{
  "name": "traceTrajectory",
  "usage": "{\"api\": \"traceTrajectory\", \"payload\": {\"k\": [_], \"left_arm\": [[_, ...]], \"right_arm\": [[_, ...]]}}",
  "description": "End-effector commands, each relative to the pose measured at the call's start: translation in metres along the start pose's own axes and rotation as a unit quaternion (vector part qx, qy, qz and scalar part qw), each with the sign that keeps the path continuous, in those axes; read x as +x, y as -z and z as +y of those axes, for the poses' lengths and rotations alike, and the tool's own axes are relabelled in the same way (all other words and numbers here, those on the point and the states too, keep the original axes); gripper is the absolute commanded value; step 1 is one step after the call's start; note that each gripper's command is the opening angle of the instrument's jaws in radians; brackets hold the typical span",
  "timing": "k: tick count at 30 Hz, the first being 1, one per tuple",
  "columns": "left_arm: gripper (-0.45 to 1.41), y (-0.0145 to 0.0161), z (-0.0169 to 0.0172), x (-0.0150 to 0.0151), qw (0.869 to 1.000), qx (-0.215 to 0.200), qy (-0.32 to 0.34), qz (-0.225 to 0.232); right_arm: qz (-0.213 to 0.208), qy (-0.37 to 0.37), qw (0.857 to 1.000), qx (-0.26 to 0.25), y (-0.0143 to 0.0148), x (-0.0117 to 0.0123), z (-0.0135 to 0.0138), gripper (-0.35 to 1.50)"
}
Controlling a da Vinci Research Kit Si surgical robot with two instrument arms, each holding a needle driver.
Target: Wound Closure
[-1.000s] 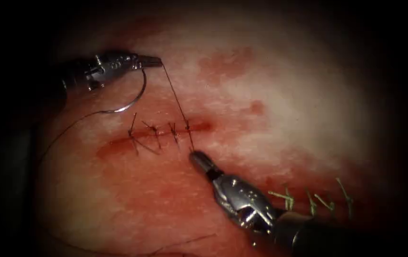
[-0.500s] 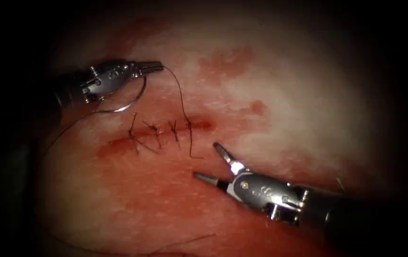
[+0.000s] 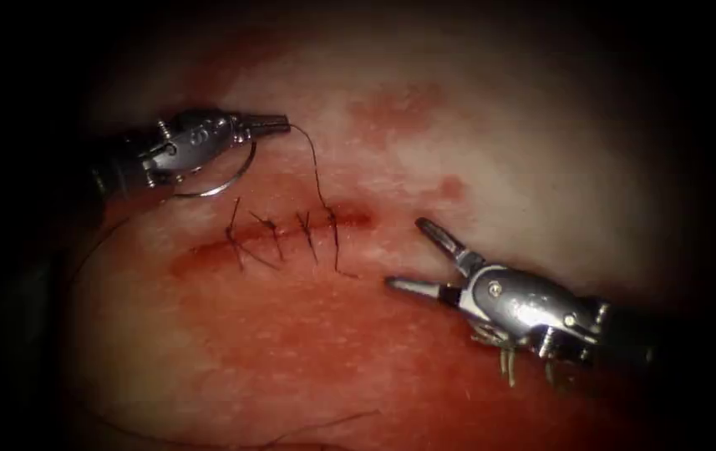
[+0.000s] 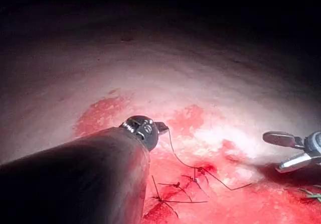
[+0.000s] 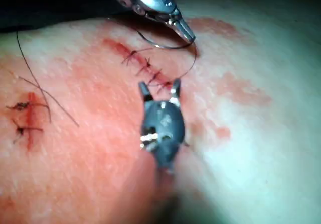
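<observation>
Two tools flank the cut (image 3: pixel 291 232). The left tool (image 3: pixel 278 126) has its jaws pressed together on the thread (image 3: pixel 317 179), which curves down to the rightmost stitch, its free tail lying just below the cut. The right tool (image 3: pixel 414 255) has its jaws spread and holds nothing, just right of that tail. The needle (image 3: pixel 222 185) hangs below the left tool, out of the tissue (image 3: pixel 491 150), above the cut's left end. Judged risk: a hard tug by the left tool could tear the stitch through the tissue, or the dangling needle could snag the stitches.
</observation>
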Motion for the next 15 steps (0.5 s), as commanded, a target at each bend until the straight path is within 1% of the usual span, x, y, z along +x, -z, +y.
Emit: {"api": "traceTrajectory", "payload": {"k": [1,3,4,7,9,10,11,12,15], "left_arm": [[-0.45,-0.0005,-0.0002,0.0004,1.0,-0.004,-0.002,0.003],[-0.45,-0.0002,0.0003,0.0011,1.0,-0.005,-0.008,0.002],[-0.45,0.0002,0.0008,0.002,1.0,-0.008,-0.012,0.003],[-0.45,0.0008,0.0015,0.003,1.0,-0.01,-0.018,0.002],[-0.45,0.0011,0.002,0.0035,1.0,-0.011,-0.022,0.002],[-0.45,0.0013,0.0024,0.0039,1.0,-0.013,-0.025,0.001],[-0.45,0.0013,0.0024,0.0039,1.0,-0.013,-0.025,0.001],[-0.45,0.0015,0.0028,0.0042,1.0,-0.017,-0.024,0.006],[-0.45,0.0017,0.0033,0.0047,0.999,-0.017,-0.026,0.008]], "right_arm": [[0.004,-0.014,1.0,0.008,-0.0016,-0.0002,0.0012,1.21],[0.007,-0.035,0.999,0.02,-0.0025,-0.0004,0.0024,1.21],[0.009,-0.05,0.998,0.03,-0.0036,-0.0007,0.0036,1.2],[0.014,-0.08,0.995,0.051,-0.0053,-0.0011,0.005,1.2],[0.016,-0.095,0.994,0.058,-0.0062,-0.0013,0.0056,1.2],[0.017,-0.107,0.992,0.064,-0.0075,-0.0014,0.0062,1.2],[0.017,-0.107,0.992,0.064,-0.0075,-0.0014,0.0062,1.2],[0.022,-0.124,0.988,0.087,-0.0087,-0.0016,0.0067,1.16],[0.024,-0.139,0.985,0.102,-0.0103,-0.0016,0.0071,1.16]]}}
